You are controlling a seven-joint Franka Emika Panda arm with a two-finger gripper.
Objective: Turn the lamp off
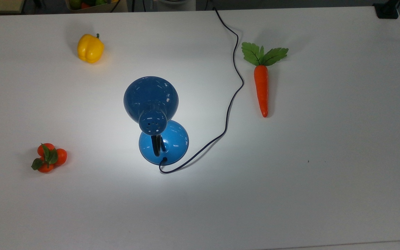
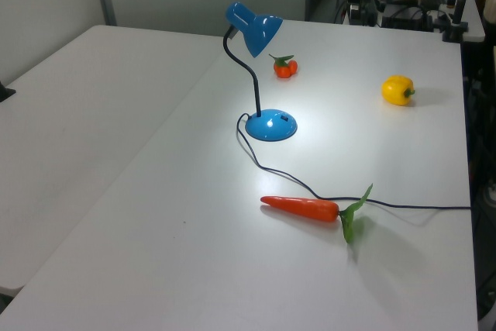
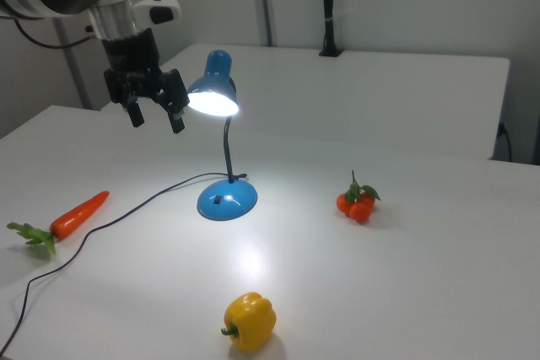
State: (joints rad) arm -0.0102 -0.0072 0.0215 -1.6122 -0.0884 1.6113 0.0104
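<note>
Lamp [image 3: 226, 137] lit, glossy and rigid on a bendy gooseneck; hand [image 3: 155, 110] hangs released beside the shade; press base switch [image 3: 217, 201] gently.

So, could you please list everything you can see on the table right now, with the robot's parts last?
lamp: one, blue, lit, mid-table.
cord: one, dark, runs from the lamp base to the far edge at the top view's top.
carrot: one, orange with green leaves, on the top view's right of the lamp.
pepper: one, yellow, at the top view's upper left.
tomatoes: one cluster, red-orange with green leaves, at the top view's lower left.
table: one, white.
gripper: one, black, jaws open, in the air at the right view's left of the lamp shade.
</note>
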